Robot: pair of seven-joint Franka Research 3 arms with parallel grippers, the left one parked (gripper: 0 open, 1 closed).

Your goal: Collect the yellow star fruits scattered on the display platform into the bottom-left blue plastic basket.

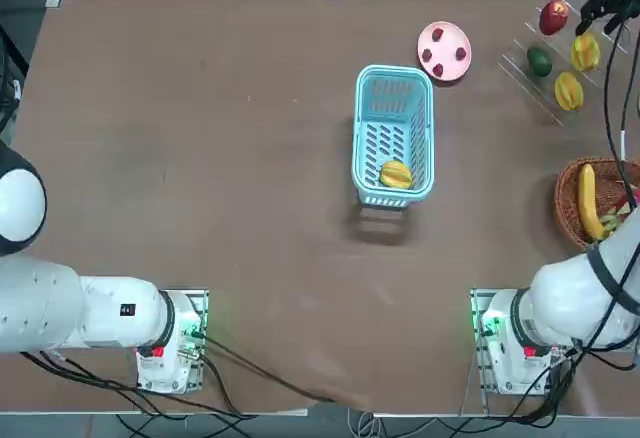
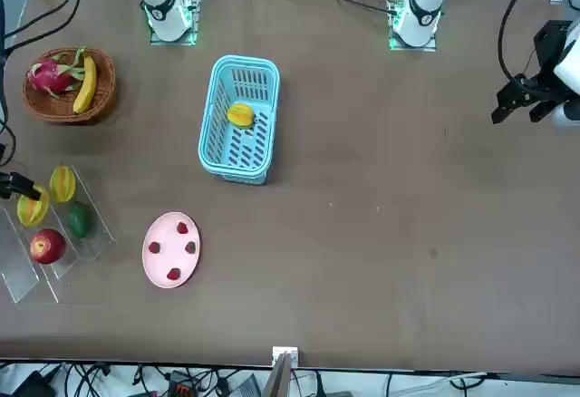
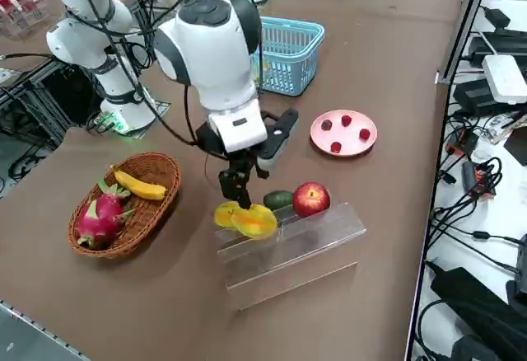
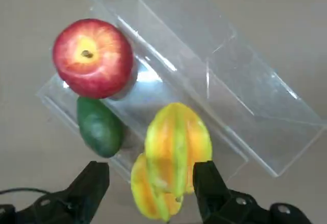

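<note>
My right gripper (image 4: 150,183) hangs wide open and empty over two star fruits (image 4: 176,147) on the display platform (image 4: 245,106); top view shows a third fruit (image 1: 396,173) in the blue basket (image 1: 394,86).

Display platform (image 4: 245,81): clear, glossy plastic. Star fruits (image 4: 176,147) waxy and smooth; blue plastic basket (image 1: 393,133) slotted. Wicker basket (image 3: 123,204) rough-woven; table (image 1: 200,158) matt brown.

No text, label, brand, number or sign can be read on anything in these views.
</note>
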